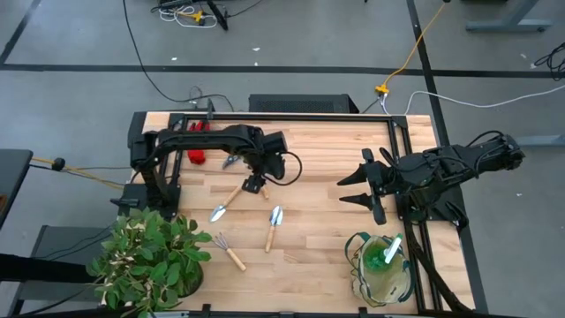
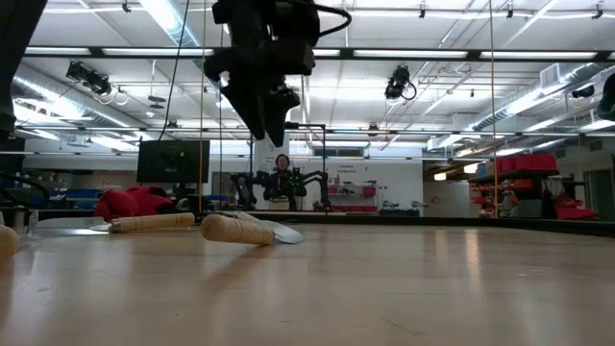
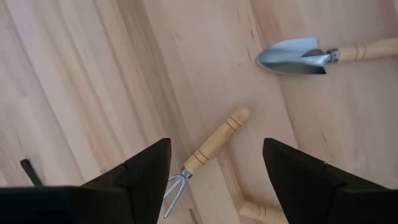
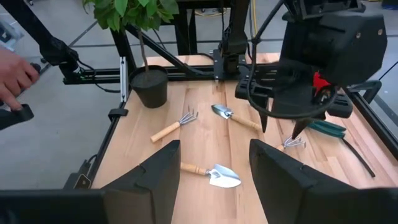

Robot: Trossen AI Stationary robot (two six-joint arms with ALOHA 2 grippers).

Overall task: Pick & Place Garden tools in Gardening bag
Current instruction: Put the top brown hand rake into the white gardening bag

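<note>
wooden-handled rake [image 3: 211, 148] under left gripper [image 3: 214, 163], fingers spread, empty. looks light, stiff; best pinched mid-handle. right gripper [image 4: 214, 163] parted, holding nothing, near bag [image 1: 381, 267].

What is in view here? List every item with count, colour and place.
Silver trowels with light wooden handles: two, mid-table.
Small silver rakes with wooden handles: two, one by the plant, one under the left gripper.
Dark pruning shears: one, beside the left arm.
Red gloves: one red heap, by the left arm's base.
Round beige fabric bag with green trim: one, table's right front, holding a green-and-white item.
Leafy potted plant: one, green, left front corner.
Light wooden table: one.
Person's hand: one, beside the table.
Left gripper: open, above a rake.
Right gripper: open, over the table's right side.
</note>
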